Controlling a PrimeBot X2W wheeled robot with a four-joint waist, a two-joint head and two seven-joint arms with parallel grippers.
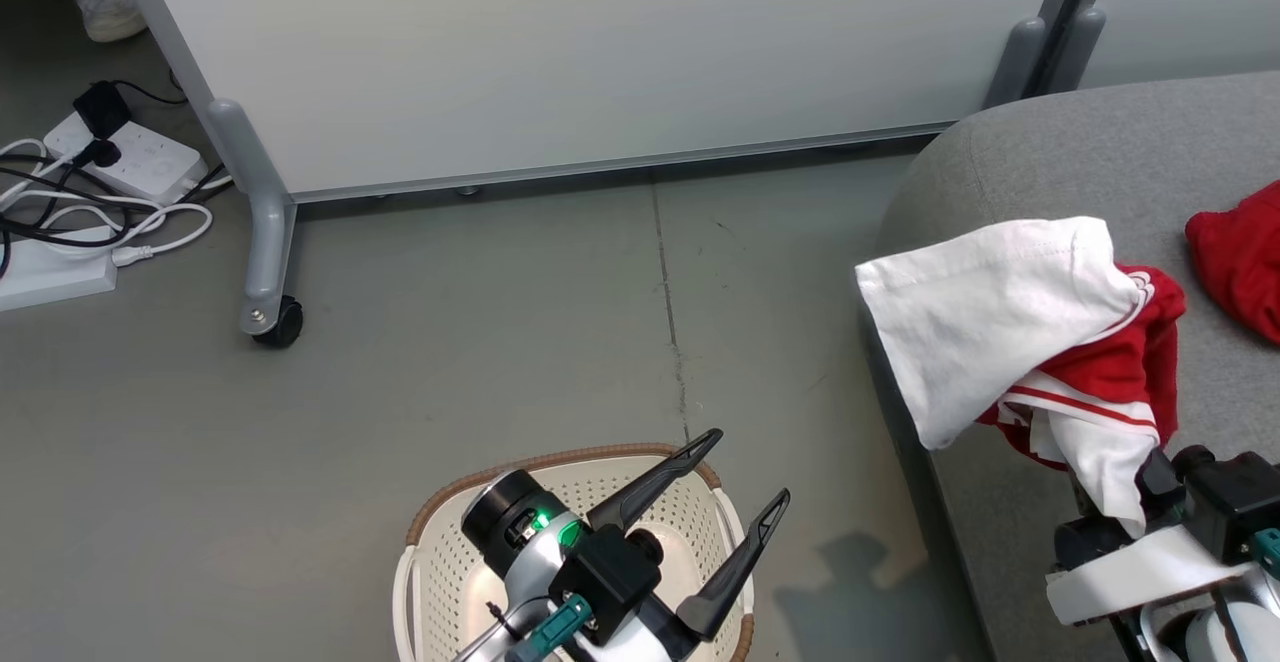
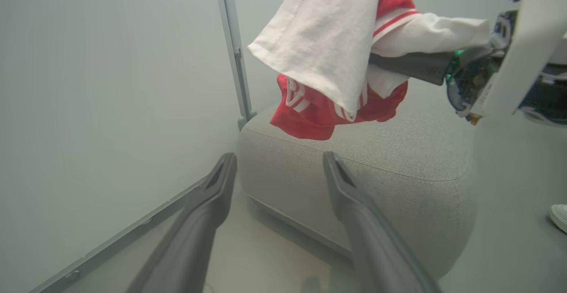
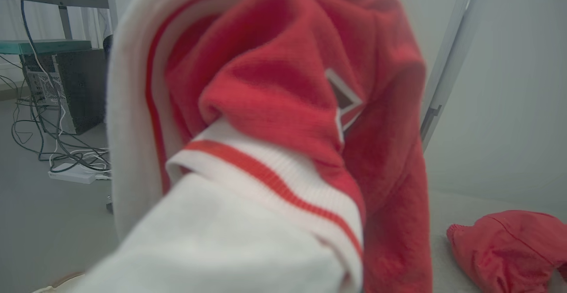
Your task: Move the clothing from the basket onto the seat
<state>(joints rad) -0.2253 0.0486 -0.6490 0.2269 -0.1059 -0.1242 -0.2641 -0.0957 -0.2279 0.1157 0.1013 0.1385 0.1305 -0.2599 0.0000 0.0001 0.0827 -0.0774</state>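
I count two garments, one basket, one seat and my two grippers. The striped garment [image 1: 1000,332] hangs from my right gripper [image 1: 1150,477], whose fingers pinch a fold of it with their tips buried in the cloth. It is a broad white panel on the outside, with bright red fabric bunched under it and a white ribbed cuff with a thin red stripe; up close in the right wrist view [image 3: 274,107] the red knit folds over that cuff. In the left wrist view the bundle [image 2: 323,40] hangs just above the seat [image 2: 398,164], apart from the cushion top. From the head camera its white panel reaches out past the seat's rounded left edge, over the floor [image 1: 560,322]. The plain red garment [image 1: 1245,257] lies crumpled on the seat [image 1: 1080,152] towards the right, and bare grey cushion shows between the two pieces. My left gripper [image 1: 749,464] sits over the basket [image 1: 440,562] with its fingers spread wide and nothing between them. The basket stands on the floor to the left of the seat, with an open strip of floor between them. A pale partition [image 1: 600,52] runs close behind the seat's far edge, with a caster [image 1: 275,327] at its left foot. Beyond that foot, power strips [image 1: 140,157] and cables [image 1: 60,212] lie well apart from the basket.
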